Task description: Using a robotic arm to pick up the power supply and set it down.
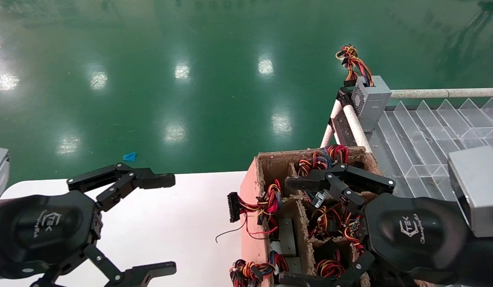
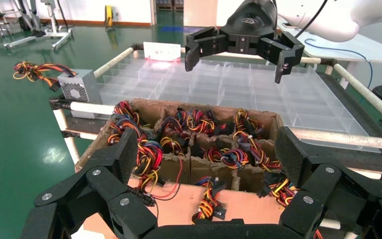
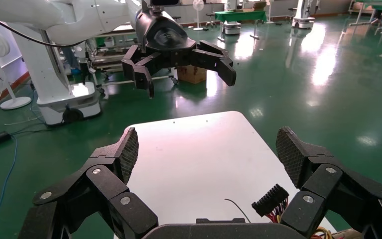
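Right gripper (image 1: 314, 229) hangs over the cardboard box (image 1: 252, 179) at abt 5 o'clock in head view, jaws wide apart, nothing betw them. Box is split into cells, many stuffed w/ red/yellow/black wire bundles (image 1: 324, 157); a couple of grey metal units show low in the cells. One black connector (image 1: 233, 207) spills over the box's left wall onto the white table (image 1: 182, 223).

Left gripper (image 1: 145, 229) sits at 7–8 o'clock over the table, jaws also spread wide, empty, well apart from the box.

Power supply (image 1: 370, 101) is up at 1–2 o'clock, beyond the box, perched at the corner of the clear divided tray (image 1: 429, 131) where the white frame tubes (image 1: 356, 127) meet. Vent face w/ honeycomb holes points left over the floor, wires (image 1: 352, 59) sticking up & out from its far end. Neither gripper touches it.

Plain grey block (image 1: 475, 187) at 3–4 o'clock, right beside the right arm. Green glossy floor (image 1: 190, 79) all round.
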{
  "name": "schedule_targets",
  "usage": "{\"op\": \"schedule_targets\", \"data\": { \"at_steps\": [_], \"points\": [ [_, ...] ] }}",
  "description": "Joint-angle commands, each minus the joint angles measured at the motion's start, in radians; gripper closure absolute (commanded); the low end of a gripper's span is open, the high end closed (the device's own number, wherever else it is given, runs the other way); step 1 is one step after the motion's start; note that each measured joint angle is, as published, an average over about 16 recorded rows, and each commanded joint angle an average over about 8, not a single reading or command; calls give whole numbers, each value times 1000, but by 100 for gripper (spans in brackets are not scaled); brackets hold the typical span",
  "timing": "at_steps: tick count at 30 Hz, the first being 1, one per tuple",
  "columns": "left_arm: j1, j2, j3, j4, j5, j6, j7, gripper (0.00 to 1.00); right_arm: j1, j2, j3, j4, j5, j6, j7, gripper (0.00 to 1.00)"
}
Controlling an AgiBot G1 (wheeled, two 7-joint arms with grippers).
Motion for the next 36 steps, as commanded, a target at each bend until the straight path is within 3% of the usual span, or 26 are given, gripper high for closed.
{"op": "schedule_targets", "data": {
  "at_steps": [1, 36],
  "points": [
    [0, 0, 0, 0, 0, 0, 0, 0, 2, -1, -1, -3, -2, 2, -1, 0],
    [0, 0, 0, 0, 0, 0, 0, 0, 11, -6, -4, -15, -9, 8, -4, 0]
  ]
}}
